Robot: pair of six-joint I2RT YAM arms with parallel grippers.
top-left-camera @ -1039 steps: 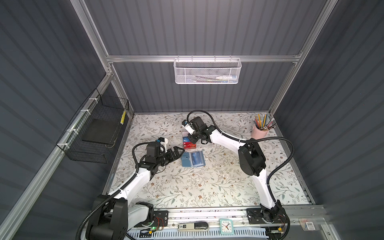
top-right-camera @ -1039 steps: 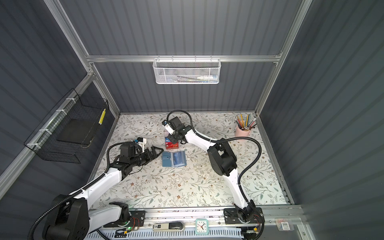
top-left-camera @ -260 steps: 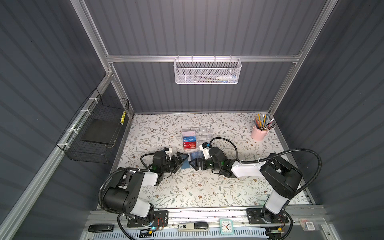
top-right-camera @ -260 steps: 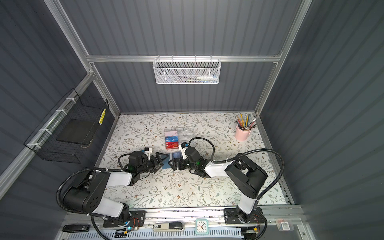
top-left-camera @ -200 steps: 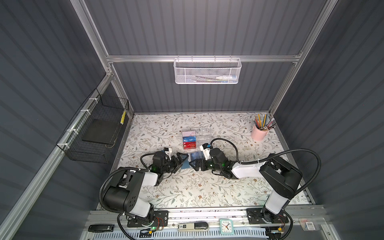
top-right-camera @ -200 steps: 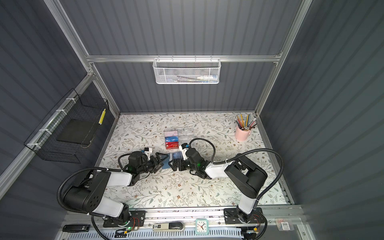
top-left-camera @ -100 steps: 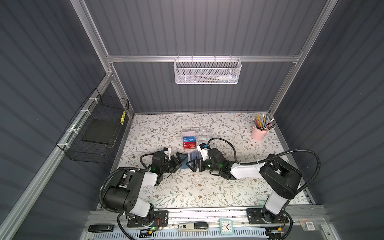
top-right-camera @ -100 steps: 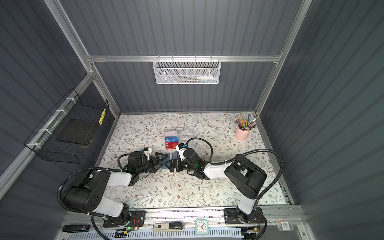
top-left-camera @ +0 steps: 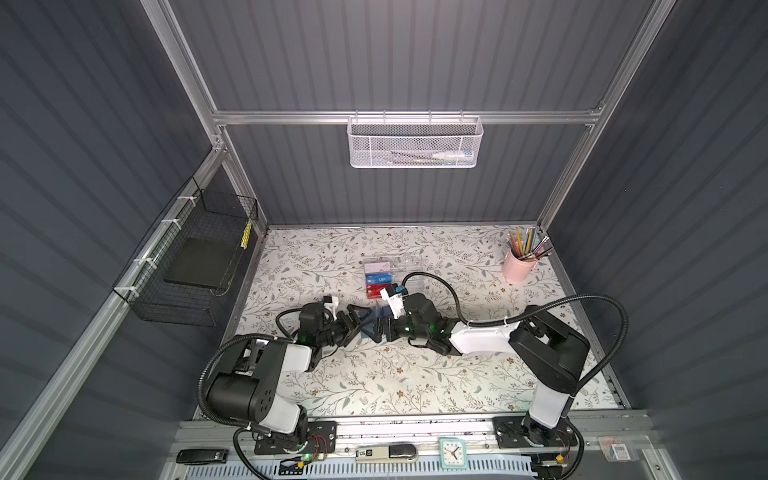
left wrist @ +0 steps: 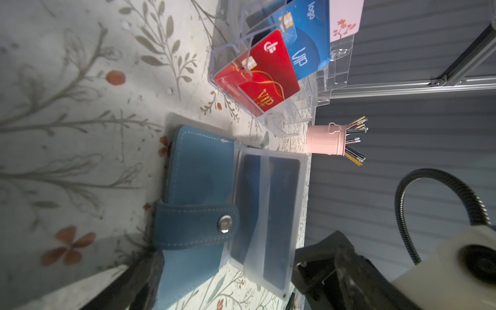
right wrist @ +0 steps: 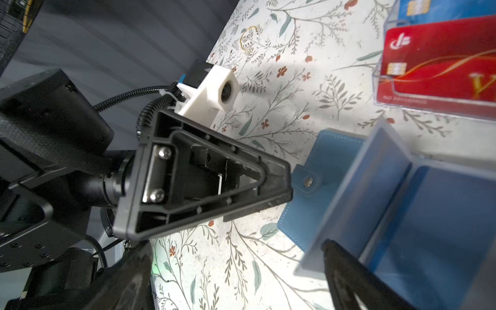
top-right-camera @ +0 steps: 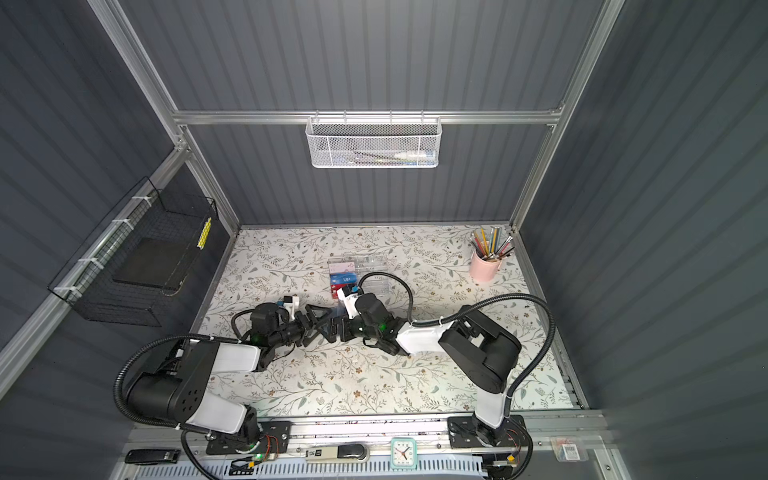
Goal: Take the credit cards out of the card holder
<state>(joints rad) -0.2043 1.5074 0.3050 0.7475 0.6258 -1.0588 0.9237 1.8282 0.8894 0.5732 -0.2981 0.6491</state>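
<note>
**Q:** Where is the card holder (left wrist: 200, 188)?

**A:** In both top views it is at mid-frame, open on the floral table (top-left-camera: 415, 374), wedged between two robot arms that meet nose to nose. The left wrist view shows its snap tab folded across the slate-blue cover.

**Q:** And the credit cards (left wrist: 281, 204)?

**A:** In the clear acrylic box above the holder's see-through sleeves. One sleeve leaf stands up in the right wrist view.

**Q:** The grippers?

**A:** The left gripper (top-left-camera: 358, 323) has its jaws spread wide at the holder's snap side. The right gripper (top-left-camera: 383, 326) is just as wide on the sleeve side. I cannot tell whether either one touches the holder.

**Q:** Anything nearby?

**A:** A clear acrylic box (left wrist: 338, 67) just above the holder in the frame, with a red VIP card (left wrist: 268, 69) inside.
</note>
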